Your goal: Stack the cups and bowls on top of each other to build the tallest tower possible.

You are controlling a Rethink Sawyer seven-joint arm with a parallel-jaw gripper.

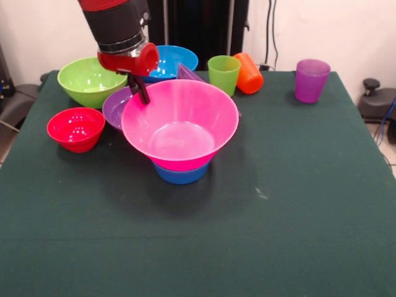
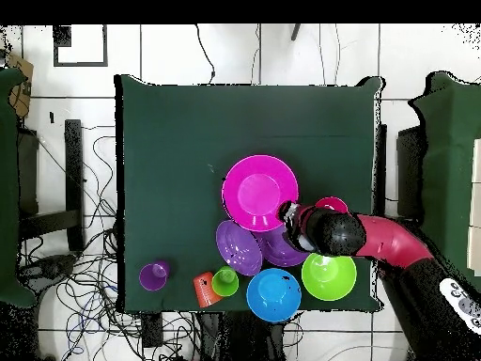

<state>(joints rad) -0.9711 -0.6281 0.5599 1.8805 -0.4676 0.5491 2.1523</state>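
Observation:
The big pink bowl point(image 1: 179, 120) point(image 2: 258, 193) is tilted over a blue bowl point(image 1: 180, 174) near the table's middle. My gripper point(image 1: 143, 93) point(image 2: 289, 214) is shut on the pink bowl's rim, on its left side in the front view. A purple bowl point(image 1: 116, 106) point(image 2: 239, 247) lies beside it, and a second purple bowl point(image 1: 189, 73) point(image 2: 280, 249) is tilted behind it. The red bowl point(image 1: 75, 128) point(image 2: 331, 204), lime green bowl point(image 1: 90, 80) point(image 2: 329, 276) and another blue bowl point(image 1: 172, 60) point(image 2: 273, 294) stand nearby. The green cup point(image 1: 224, 74) point(image 2: 224, 281) is upright, the orange cup point(image 1: 249, 73) point(image 2: 205, 288) lies on its side, and the purple cup point(image 1: 311, 80) point(image 2: 153, 275) stands apart.
The green tablecloth point(image 1: 278, 204) covers the whole table. All the loose bowls and cups crowd the robot's side. Cables lie on the floor point(image 2: 75, 282) beyond the table's edges.

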